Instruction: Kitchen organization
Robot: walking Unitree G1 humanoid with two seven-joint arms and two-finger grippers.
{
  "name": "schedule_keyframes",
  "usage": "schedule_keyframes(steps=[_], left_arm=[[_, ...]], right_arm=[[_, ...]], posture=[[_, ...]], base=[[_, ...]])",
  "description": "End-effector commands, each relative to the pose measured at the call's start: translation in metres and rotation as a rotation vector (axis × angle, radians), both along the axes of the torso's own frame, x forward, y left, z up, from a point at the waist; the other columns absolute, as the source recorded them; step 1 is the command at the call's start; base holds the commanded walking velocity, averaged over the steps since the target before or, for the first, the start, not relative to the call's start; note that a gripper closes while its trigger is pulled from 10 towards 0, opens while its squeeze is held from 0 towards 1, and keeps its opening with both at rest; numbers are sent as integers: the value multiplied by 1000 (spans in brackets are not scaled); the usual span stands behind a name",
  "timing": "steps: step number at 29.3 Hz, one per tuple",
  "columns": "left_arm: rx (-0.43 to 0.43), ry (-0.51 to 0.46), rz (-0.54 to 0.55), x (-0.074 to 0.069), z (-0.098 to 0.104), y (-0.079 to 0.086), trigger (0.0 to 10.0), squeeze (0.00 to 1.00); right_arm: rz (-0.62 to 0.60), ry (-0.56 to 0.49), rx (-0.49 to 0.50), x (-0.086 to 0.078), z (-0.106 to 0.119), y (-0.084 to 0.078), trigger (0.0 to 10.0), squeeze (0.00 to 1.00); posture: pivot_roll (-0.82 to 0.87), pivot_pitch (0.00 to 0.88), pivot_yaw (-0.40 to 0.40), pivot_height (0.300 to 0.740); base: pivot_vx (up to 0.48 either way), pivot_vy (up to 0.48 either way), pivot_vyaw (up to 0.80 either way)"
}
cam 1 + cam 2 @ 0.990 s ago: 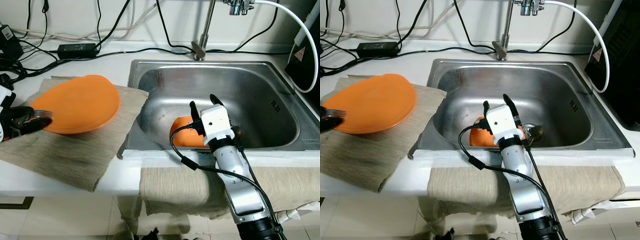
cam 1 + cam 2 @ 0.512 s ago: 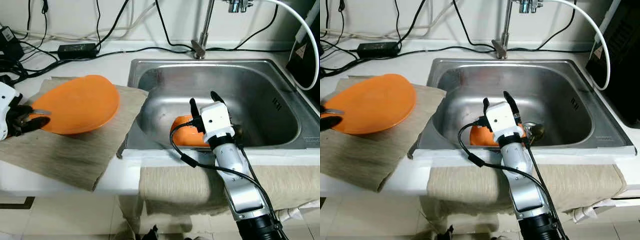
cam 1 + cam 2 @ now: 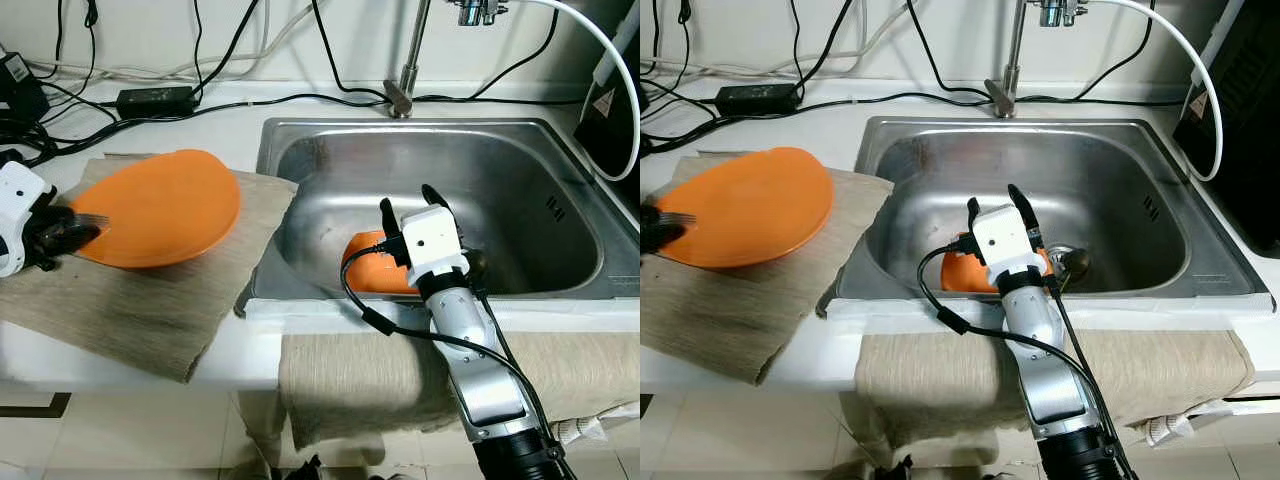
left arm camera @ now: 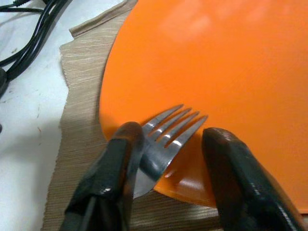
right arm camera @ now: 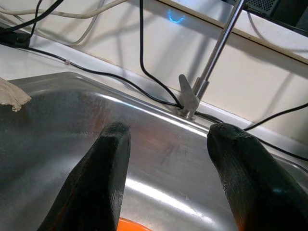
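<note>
While the left gripper [image 4: 166, 159] hangs at the near left edge of the orange plate [image 3: 160, 208], its 2 black fingers [image 4: 115, 163] stand apart with a fork [image 4: 166, 137] between them. The fork leans against 1 finger, its tines lying over the plate's rim; whether the fingers actually pinch it cannot be told. The plate sits on a beige cloth [image 3: 150, 300] spread over the white counter [image 3: 225, 120], left of the sink [image 3: 1040, 150].

Over on the right, the right gripper [image 3: 412, 208] reaches into the steel sink from the front edge, fingers spread wide with nothing between them, pointing toward the tap [image 5: 197, 86] at the back wall. Just under and behind its white wrist block lies a second orange dish [image 3: 372, 272] on the sink floor, partly hidden by the arm. Beside it, on the right, sits the dark drain [image 3: 1074, 263].

Along the back of the counter run black cables [image 3: 230, 60] and a black power brick [image 3: 155, 98]. A white hose [image 3: 1180, 60] curves from the tap to the right. Another beige cloth [image 3: 1140, 375] hangs over the counter's front edge beneath the sink.
</note>
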State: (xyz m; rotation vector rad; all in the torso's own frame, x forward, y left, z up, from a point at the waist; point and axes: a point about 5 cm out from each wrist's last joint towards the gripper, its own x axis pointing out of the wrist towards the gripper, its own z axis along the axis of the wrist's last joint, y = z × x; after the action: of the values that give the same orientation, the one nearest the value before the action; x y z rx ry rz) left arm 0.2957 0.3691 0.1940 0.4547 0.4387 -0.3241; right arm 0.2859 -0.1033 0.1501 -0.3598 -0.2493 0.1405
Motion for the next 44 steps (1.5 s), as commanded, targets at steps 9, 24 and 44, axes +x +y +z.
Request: schedule_keyframes(steps=[9, 24, 44], left_arm=[[-3, -31, -74, 8, 6, -18, 0, 0], [66, -79, -55, 9, 33, -13, 0, 0], [-74, -130, 72, 1, 20, -27, 10000, 1000]], right_arm=[[-4, -10, 4, 2, 2, -1, 10000, 0], [-2, -10, 6, 2, 1, 0, 10000, 0], [17, 15, 33, 10, 0, 5, 10000, 0]], posture=[[148, 20, 38, 740], [156, 25, 37, 740], [178, 30, 24, 740]], base=[[0, 0, 0], [0, 0, 0], [0, 0, 0]])
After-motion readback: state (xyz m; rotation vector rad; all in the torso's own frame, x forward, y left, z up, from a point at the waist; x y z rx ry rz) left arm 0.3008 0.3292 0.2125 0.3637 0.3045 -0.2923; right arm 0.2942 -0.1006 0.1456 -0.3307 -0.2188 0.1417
